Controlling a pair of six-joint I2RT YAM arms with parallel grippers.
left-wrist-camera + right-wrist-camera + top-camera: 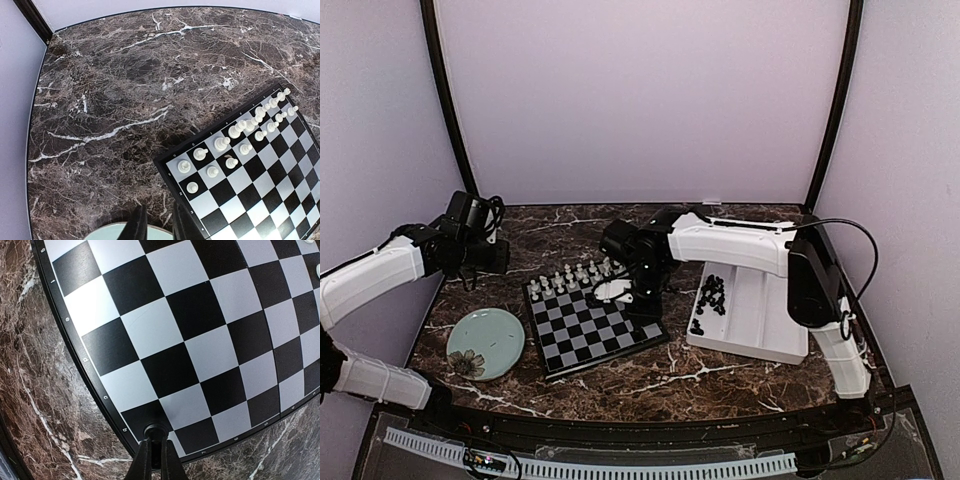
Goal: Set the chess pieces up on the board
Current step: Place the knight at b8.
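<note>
1. Right fingers (142,465) pinch a black piece (156,431) above the board (200,355) near its corner; I'd lower straight, centre it on the square, then release.
2. Left fingers (137,227) hang parted and empty, near the white pieces (234,131).
3. Other black pieces (712,295) wait in the tray (760,325).

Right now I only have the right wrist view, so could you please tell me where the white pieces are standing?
Observer: The white pieces stand in two rows along the board's far edge.
Operator: Thank you. Are any black pieces off the board?
Observer: Yes, a cluster of black pieces lies in the white tray to the right of the board.
Operator: And where is the left gripper?
Observer: The left gripper hangs left of the board near the green plate, fingers apart with nothing between them.
</note>
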